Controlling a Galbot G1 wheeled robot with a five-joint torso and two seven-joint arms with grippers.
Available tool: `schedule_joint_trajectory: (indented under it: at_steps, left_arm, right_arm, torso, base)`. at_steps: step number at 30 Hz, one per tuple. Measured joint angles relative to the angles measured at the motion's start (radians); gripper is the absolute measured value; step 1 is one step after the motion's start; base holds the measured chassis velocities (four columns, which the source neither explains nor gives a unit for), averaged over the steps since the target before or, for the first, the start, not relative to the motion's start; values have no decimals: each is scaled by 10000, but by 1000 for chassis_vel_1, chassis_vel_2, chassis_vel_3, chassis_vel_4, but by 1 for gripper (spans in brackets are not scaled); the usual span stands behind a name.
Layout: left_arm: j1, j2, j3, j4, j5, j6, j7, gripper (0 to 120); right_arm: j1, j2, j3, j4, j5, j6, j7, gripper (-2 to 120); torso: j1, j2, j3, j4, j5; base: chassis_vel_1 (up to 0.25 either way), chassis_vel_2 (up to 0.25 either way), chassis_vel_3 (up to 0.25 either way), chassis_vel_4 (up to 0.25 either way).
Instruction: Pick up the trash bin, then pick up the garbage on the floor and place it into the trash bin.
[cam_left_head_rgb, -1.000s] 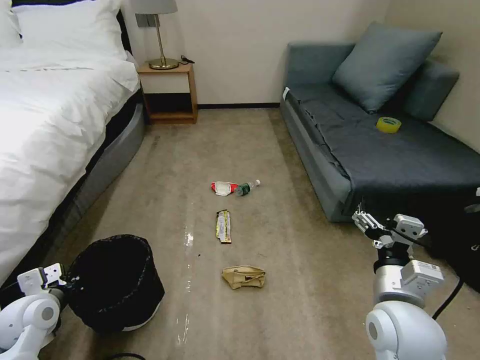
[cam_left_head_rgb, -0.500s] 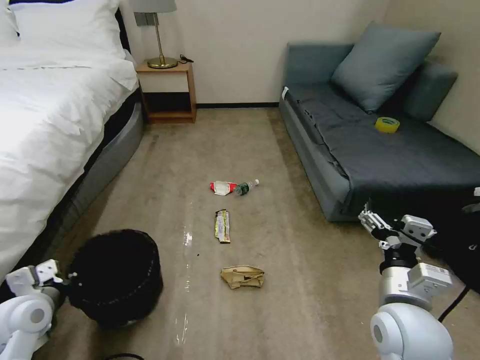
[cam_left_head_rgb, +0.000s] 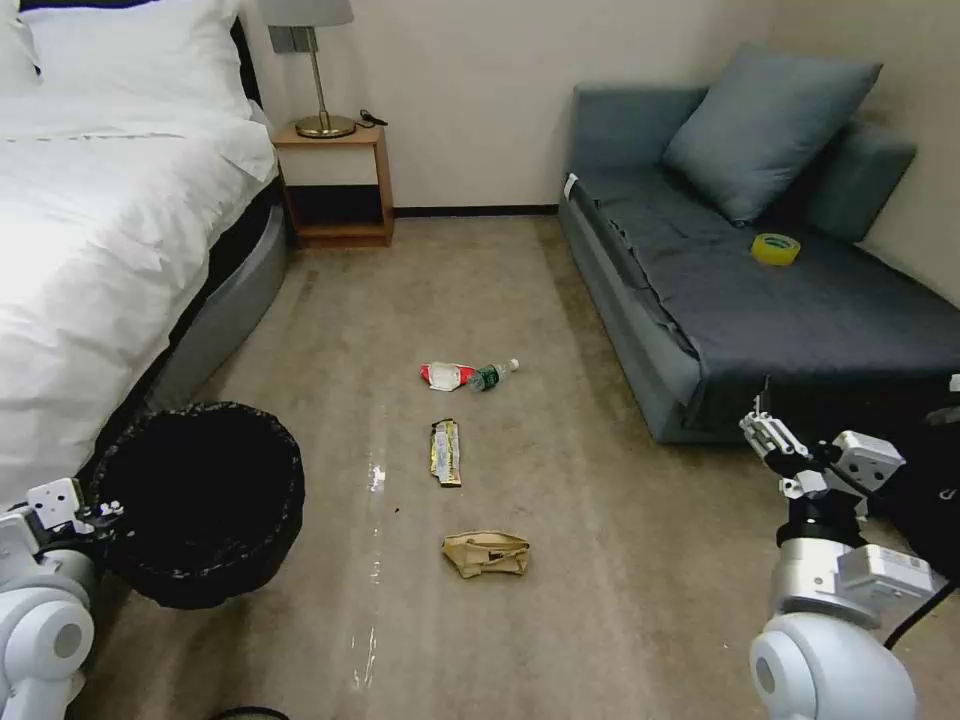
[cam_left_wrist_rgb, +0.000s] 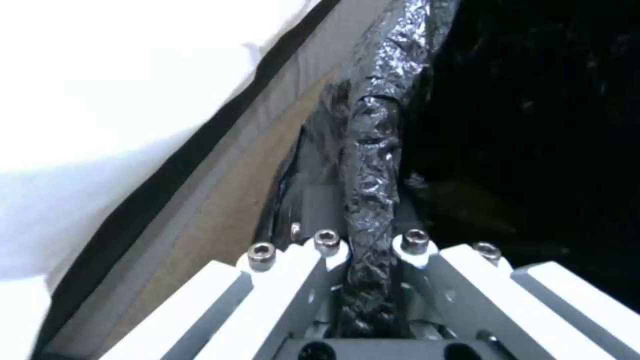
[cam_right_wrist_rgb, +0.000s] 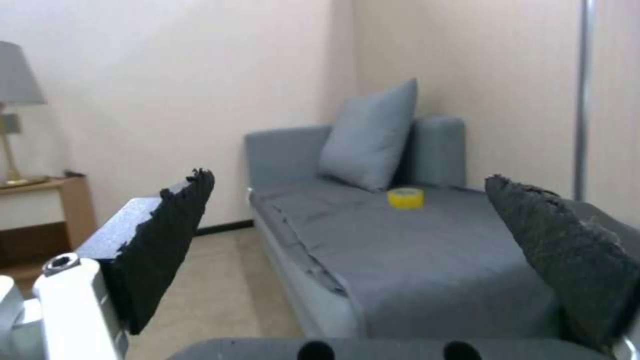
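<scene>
The trash bin (cam_left_head_rgb: 200, 500), round and lined with a crinkled black bag, hangs tilted at the lower left with its mouth facing up. My left gripper (cam_left_head_rgb: 100, 515) is shut on its left rim; the left wrist view shows the bag-covered rim (cam_left_wrist_rgb: 370, 200) pinched between the fingers. On the carpet lie the garbage pieces: a crumpled brown paper bag (cam_left_head_rgb: 487, 553), a gold-yellow wrapper (cam_left_head_rgb: 446, 452), a red-and-white packet (cam_left_head_rgb: 447, 375) and a small green bottle (cam_left_head_rgb: 493, 375). My right gripper (cam_left_head_rgb: 772, 437) is raised at the lower right, open and empty, its dark pads (cam_right_wrist_rgb: 167, 245) wide apart.
A white bed (cam_left_head_rgb: 100, 250) runs along the left, a grey sofa (cam_left_head_rgb: 760, 300) with a yellow tape roll (cam_left_head_rgb: 777, 249) along the right. A wooden nightstand (cam_left_head_rgb: 338, 185) with a lamp stands at the far wall. Open carpet lies between bed and sofa.
The left arm has lifted the bin off the floor and swung it left and up, toward the bed. The right gripper has drifted slightly right.
</scene>
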Motion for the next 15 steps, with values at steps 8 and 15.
schedule_joint_trajectory:
  at_steps: [8, 15]
  left_arm:
    - [-7, -95, 44, 155, 212, -10, 118, 1]
    - [-82, -95, 80, 352, 267, -15, 192, 1]
  right_arm:
    - [-33, -1, -54, -116, -6, 231, -331, 100]
    - [-30, 52, -102, -195, -26, 354, -569, 100]
  torso:
    - [0, 0, 0, 0, 0]
    - [0, 1, -1, 0, 0]
  base:
    - [0, 0, 0, 0]
    - [0, 0, 0, 0]
